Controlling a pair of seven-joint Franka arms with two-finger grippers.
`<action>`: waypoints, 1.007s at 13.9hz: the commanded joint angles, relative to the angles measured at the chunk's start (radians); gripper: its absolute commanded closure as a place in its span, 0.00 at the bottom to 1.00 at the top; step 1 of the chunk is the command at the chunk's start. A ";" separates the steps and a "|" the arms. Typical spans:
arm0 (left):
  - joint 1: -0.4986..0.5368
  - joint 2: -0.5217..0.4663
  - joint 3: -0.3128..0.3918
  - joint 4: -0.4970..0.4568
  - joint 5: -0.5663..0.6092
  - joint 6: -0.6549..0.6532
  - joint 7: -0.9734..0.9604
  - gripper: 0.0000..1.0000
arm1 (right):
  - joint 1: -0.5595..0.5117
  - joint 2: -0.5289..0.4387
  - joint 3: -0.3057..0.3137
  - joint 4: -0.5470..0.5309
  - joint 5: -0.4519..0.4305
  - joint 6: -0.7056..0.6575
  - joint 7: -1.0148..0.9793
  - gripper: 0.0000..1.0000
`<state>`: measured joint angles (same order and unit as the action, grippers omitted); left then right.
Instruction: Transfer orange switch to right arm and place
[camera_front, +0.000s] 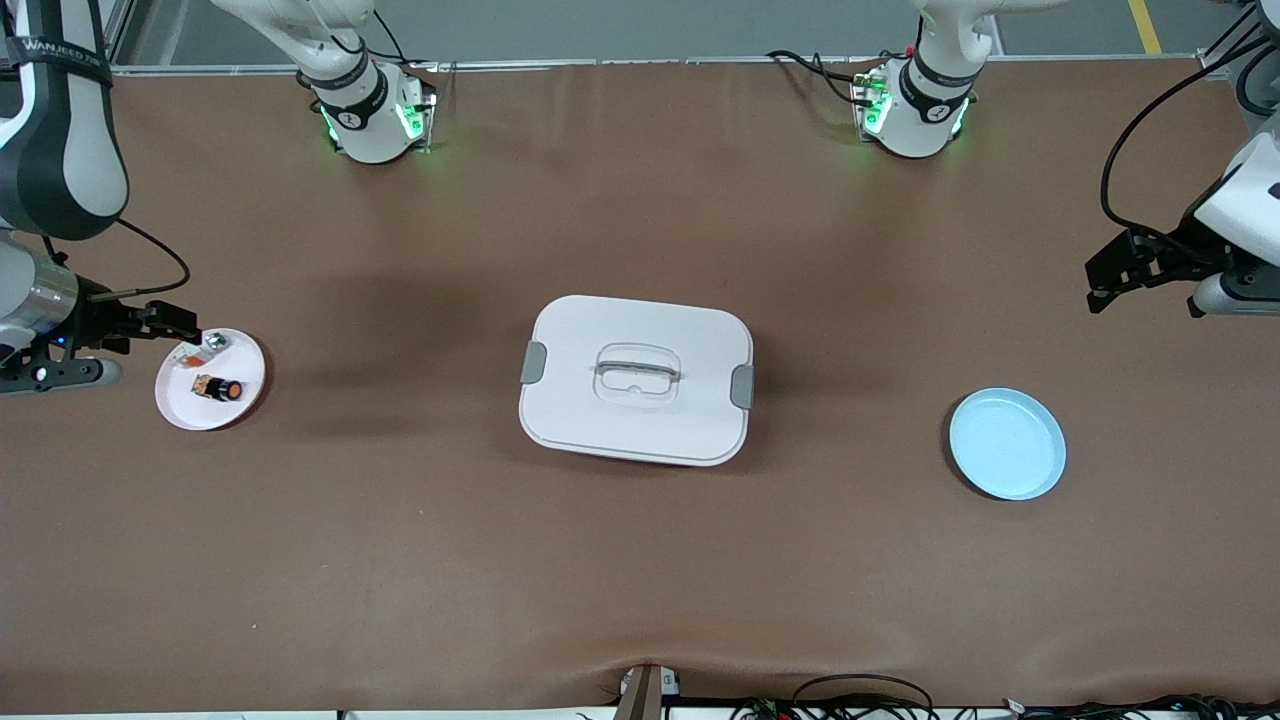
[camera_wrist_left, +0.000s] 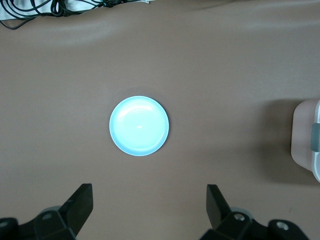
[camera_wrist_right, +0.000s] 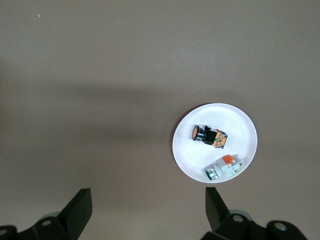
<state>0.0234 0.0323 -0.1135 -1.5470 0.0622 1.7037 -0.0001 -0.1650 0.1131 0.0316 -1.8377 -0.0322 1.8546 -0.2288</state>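
The orange switch lies on its side on a small white plate at the right arm's end of the table. In the right wrist view the switch shows a black body and a round orange cap, on the plate. My right gripper hovers open and holding nothing by that plate's edge; its fingers frame bare table. My left gripper hangs open over bare table at the left arm's end, with nothing between its fingers.
A small silver-white part with a red-orange bit shares the white plate. A white lidded box with grey clips sits mid-table. A light blue plate lies toward the left arm's end, also in the left wrist view.
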 joint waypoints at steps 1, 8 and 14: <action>-0.025 -0.003 0.026 0.015 0.008 -0.022 0.005 0.00 | 0.005 -0.015 -0.004 0.015 0.012 -0.029 0.026 0.00; -0.059 -0.005 0.060 0.019 -0.002 -0.081 0.014 0.00 | 0.070 -0.012 -0.006 0.213 0.009 -0.192 0.235 0.00; -0.054 0.003 0.063 0.008 -0.016 -0.193 0.023 0.00 | 0.070 -0.013 -0.006 0.314 0.015 -0.287 0.281 0.00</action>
<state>-0.0245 0.0324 -0.0631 -1.5459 0.0603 1.5428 0.0034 -0.0981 0.0979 0.0282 -1.5597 -0.0258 1.6109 0.0313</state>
